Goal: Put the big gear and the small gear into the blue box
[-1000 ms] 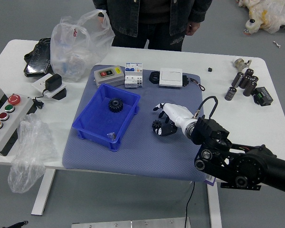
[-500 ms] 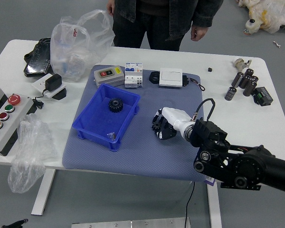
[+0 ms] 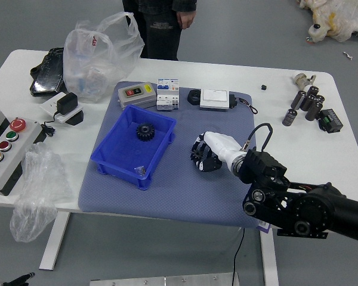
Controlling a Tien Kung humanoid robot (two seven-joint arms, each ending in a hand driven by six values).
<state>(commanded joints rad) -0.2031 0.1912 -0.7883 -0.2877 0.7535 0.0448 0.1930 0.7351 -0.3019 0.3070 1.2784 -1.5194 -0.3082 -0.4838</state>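
Glossy blue plastic box (image 3: 133, 145), matt dark gear (image 3: 145, 131), crinkled clear plastic bag (image 3: 98, 59)

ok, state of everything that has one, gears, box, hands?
blue box: open-topped, upright
gear in the box: lying flat
other gear: outside the box, partly hidden by the right hand
right hand: closed on that gear
left hand: barely in view, state unclear
person's hand: hanging down, off the table
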